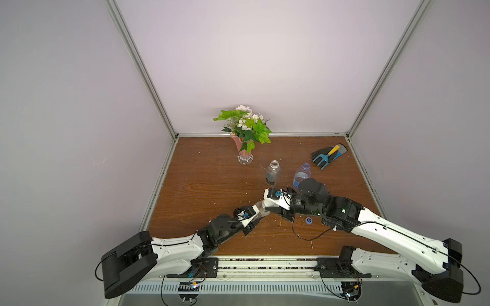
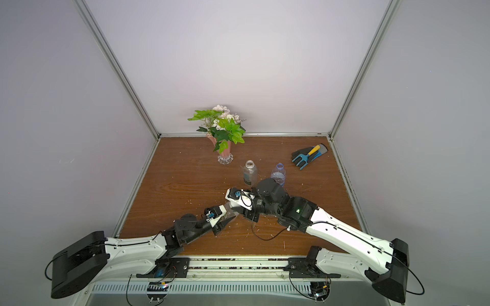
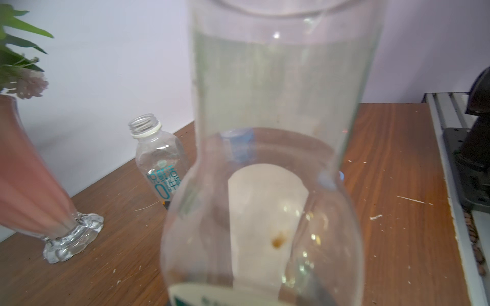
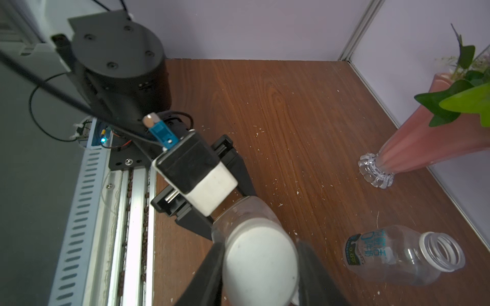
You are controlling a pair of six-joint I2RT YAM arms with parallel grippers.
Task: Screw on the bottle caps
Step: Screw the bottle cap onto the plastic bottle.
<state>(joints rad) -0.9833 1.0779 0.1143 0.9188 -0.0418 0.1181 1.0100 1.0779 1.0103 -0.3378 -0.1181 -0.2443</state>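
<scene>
A clear bottle (image 1: 261, 209) hangs tilted over the table between my two arms and fills the left wrist view (image 3: 275, 106). My left gripper (image 1: 257, 216) is shut on its lower body, its black fingers (image 4: 240, 172) lying along the sides. My right gripper (image 4: 261, 254) is shut on a white cap (image 4: 261, 270) that sits on the bottle's neck. A blue cap (image 1: 308, 220) lies on the table under my right arm. A dark-labelled bottle (image 1: 273, 173) and a blue-labelled bottle (image 1: 301, 176) stand uncapped behind the grippers, in both top views.
A pink vase (image 1: 245, 151) with flowers stands at the back, left of the bottles. Dark gloves with a yellow-handled hand rake (image 1: 328, 156) lie at the back right. Metal frame rails (image 1: 159, 182) edge the wooden table (image 1: 198, 190).
</scene>
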